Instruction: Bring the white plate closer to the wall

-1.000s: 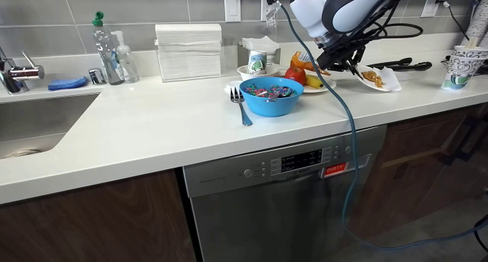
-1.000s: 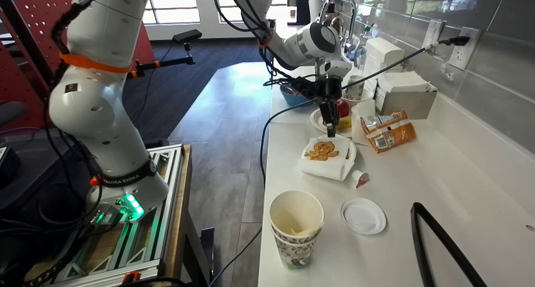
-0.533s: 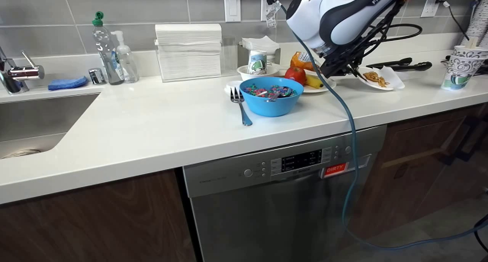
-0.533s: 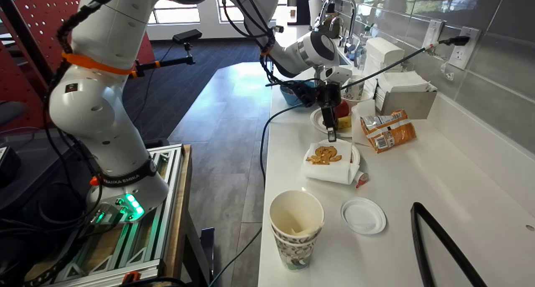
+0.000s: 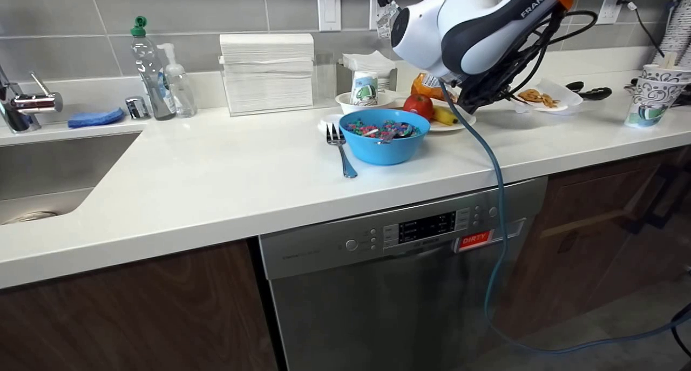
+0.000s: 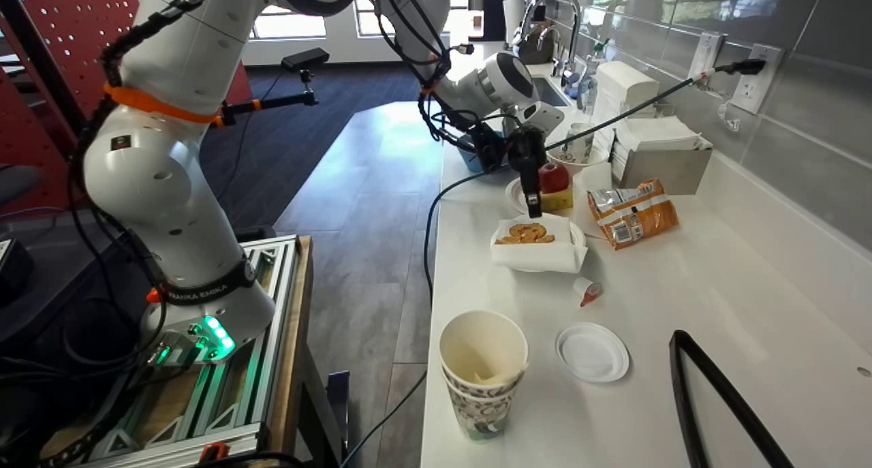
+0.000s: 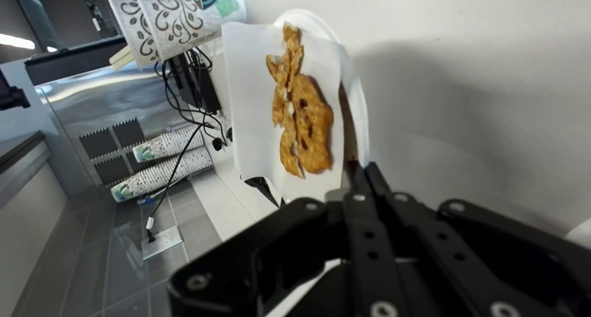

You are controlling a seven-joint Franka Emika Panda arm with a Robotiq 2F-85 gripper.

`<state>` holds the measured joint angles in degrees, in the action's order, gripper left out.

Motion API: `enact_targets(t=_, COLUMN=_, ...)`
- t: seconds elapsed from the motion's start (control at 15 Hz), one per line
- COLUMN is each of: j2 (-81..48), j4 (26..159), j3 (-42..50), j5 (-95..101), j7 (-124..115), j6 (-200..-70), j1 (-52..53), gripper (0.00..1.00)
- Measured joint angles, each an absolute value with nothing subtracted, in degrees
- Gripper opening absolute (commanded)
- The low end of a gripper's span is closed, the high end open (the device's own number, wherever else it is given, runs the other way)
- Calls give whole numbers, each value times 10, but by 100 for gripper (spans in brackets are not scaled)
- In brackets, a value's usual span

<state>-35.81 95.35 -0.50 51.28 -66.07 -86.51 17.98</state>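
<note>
The grasp is done: the tool (image 7: 363,169) pinches the white plate (image 7: 357,95) by its rim. The plate is nearer the front edge of the counter (image 6: 661,298) than the wall (image 6: 838,86); whether it hangs clear is hard to tell. The move wallward and the release remain.

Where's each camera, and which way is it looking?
In an exterior view: in front of the counter, facing the tiled wall; part of the arm shows.
In an exterior view: near the paper cups, looking along the counter; base and most of the arm show.
Wrist view: on the arm, facing the white plate; the pincer shows.
Both exterior views share the blue bowl.
</note>
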Motion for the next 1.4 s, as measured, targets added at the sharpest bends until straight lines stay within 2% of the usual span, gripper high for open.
enact_targets(t=0.4, j2=-358, j4=951, j3=-14, j5=597, j7=-587, j6=-855, j1=183, gripper=3)
enact_targets(t=1.4, j2=-358, j4=951, j3=-19, j5=621, j7=-586, j6=-864, j1=179, gripper=1)
